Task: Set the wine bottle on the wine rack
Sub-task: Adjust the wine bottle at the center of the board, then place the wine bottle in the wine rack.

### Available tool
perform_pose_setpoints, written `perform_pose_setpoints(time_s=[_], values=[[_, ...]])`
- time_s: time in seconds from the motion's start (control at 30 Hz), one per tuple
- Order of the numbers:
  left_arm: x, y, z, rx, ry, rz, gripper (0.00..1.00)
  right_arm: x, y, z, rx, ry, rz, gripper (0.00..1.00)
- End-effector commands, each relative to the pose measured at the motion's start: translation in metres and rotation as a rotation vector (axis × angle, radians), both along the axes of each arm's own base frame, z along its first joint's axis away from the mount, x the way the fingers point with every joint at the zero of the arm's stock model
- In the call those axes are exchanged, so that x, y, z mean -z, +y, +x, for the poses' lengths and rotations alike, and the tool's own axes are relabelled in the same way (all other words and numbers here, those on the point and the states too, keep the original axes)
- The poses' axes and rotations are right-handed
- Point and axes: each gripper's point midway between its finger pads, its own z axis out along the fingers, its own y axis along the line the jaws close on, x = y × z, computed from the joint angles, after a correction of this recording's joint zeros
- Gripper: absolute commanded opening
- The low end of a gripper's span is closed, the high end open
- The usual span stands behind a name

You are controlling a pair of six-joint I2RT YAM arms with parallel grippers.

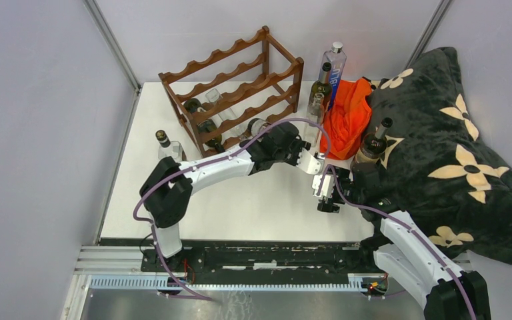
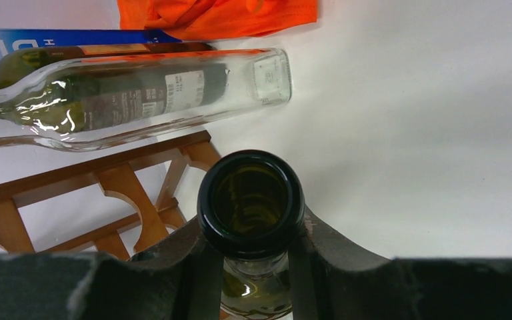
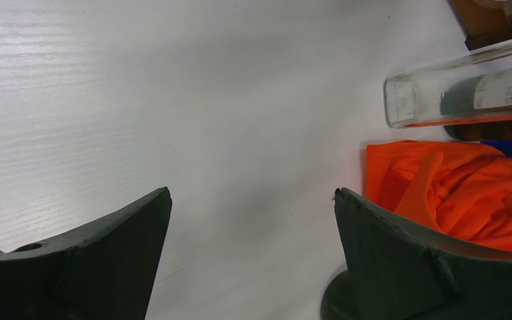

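The reddish-brown wooden wine rack (image 1: pixel 240 83) stands at the back left of the white table (image 1: pixel 240 207), with several bottles lying in it. My left gripper (image 1: pixel 307 155) is just off the rack's right end. In the left wrist view it (image 2: pixel 253 230) is shut on the neck of a dark green wine bottle (image 2: pixel 251 200), just below the lip, with the open mouth facing the camera. The rack's rails (image 2: pixel 127 193) show beside it. In the top view the arm hides most of this bottle. My right gripper (image 1: pixel 325 193) is open and empty above bare table (image 3: pixel 252 193).
A clear bottle (image 1: pixel 315 113), a dark bottle (image 1: pixel 320 83) and a tall blue bottle (image 1: pixel 333 67) stand right of the rack. An orange cloth (image 1: pixel 350 113) and a black flowered blanket (image 1: pixel 453 153) with a bottle (image 1: pixel 373 143) on it lie on the right. Another bottle (image 1: pixel 165 143) stands left of the rack.
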Motion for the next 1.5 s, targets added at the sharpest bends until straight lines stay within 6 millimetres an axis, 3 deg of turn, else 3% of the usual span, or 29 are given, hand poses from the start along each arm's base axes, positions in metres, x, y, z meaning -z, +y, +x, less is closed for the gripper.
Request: perform_pose_setpoints(time_s=[0.0,0.27,0.6,0.93,1.47], values=[[-0.081,-0.02,0.029,0.012,-0.258,-0.104,0.02,-0.005,0.003,0.004,-0.011,-0.035,0.007,0.98],[-0.088,-0.024,0.033,0.022,-0.299,-0.108,0.02,-0.005,0.003,0.004,-0.015,-0.034,0.004,0.98],[-0.073,-0.021,0.046,-0.001,-0.343,-0.032,0.02,-0.005,0.003,0.004,-0.014,-0.035,0.002,0.98],[-0.045,-0.014,0.067,-0.021,-0.304,-0.023,0.02,-0.006,0.003,0.005,-0.015,-0.04,0.003,0.98],[-0.001,0.017,0.106,-0.092,-0.234,-0.085,0.03,-0.004,0.002,0.004,-0.014,-0.035,0.0,0.98]])
